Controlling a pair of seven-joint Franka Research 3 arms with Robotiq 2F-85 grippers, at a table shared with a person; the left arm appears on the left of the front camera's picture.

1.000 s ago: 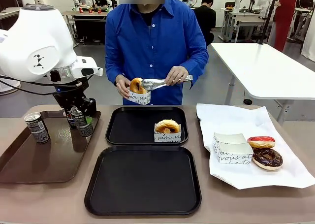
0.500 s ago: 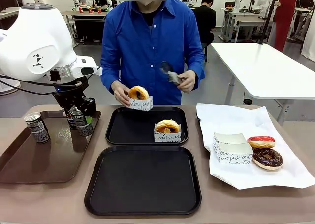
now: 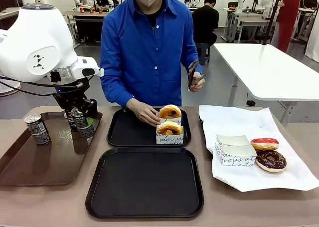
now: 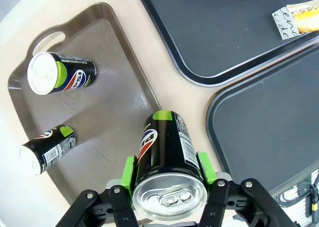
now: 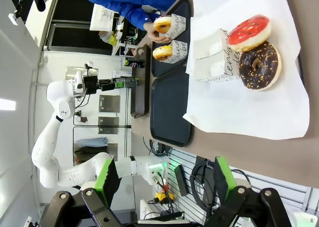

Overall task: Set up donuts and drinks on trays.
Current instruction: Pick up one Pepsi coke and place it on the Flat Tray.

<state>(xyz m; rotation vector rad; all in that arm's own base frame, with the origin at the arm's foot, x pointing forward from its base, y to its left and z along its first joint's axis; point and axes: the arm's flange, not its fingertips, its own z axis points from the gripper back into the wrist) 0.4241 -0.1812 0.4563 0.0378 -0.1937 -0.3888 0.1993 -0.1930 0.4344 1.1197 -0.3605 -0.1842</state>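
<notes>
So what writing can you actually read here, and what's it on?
"vous", part of a longer line in black script: sleeve on the paper, the paper being the white sheet.
"mou", then cut off: sleeve on the far tray, the far tray being black.
"PEPSI", in the logo: can in the left gripper.
Small print on that can: too small to read.

Person's hand crowds far tray; near tray lies bare.

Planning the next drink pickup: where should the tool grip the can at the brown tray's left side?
Likely its side wall below the silver top, coming from above: the can stands upright with room around, and the brown tray's raised rim hinders a sideways approach.
</notes>
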